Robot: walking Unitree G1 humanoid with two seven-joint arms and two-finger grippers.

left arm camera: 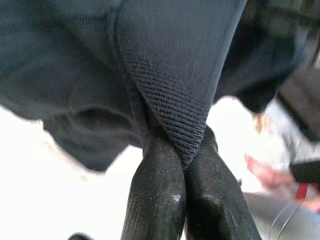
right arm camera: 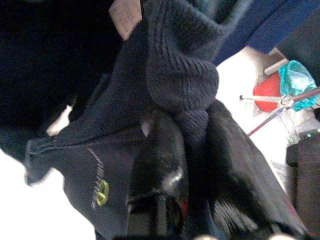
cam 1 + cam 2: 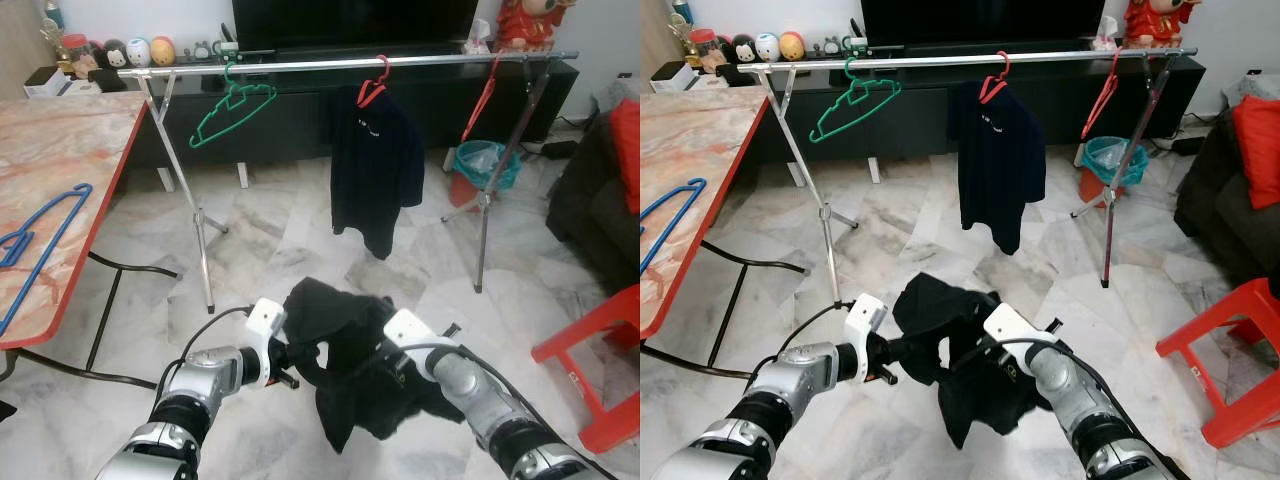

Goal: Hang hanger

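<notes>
A crumpled black garment (image 3: 345, 360) hangs in front of me above the floor, held between both grippers. My left gripper (image 3: 290, 368) is shut on a ribbed edge of it (image 1: 175, 115), the fingertips (image 1: 165, 165) pressed together. My right gripper (image 3: 398, 362) is shut on a knitted fold of the same garment (image 2: 182, 75). Ahead stands a silver clothes rail (image 3: 330, 65). On it hang an empty green hanger (image 3: 232, 108), a red hanger (image 3: 372, 90) carrying a black shirt (image 3: 375, 170), and a bare red hanger (image 3: 483, 100). Whether a hanger is inside the held garment is hidden.
A marble-topped table (image 3: 70, 140) with a red edge stands at my left, a blue hanger (image 3: 40, 235) lying on it. A red stool (image 3: 600, 360) and a dark sofa (image 3: 590, 210) are at the right. A teal-lined bin (image 3: 487, 165) sits behind the rail's right leg.
</notes>
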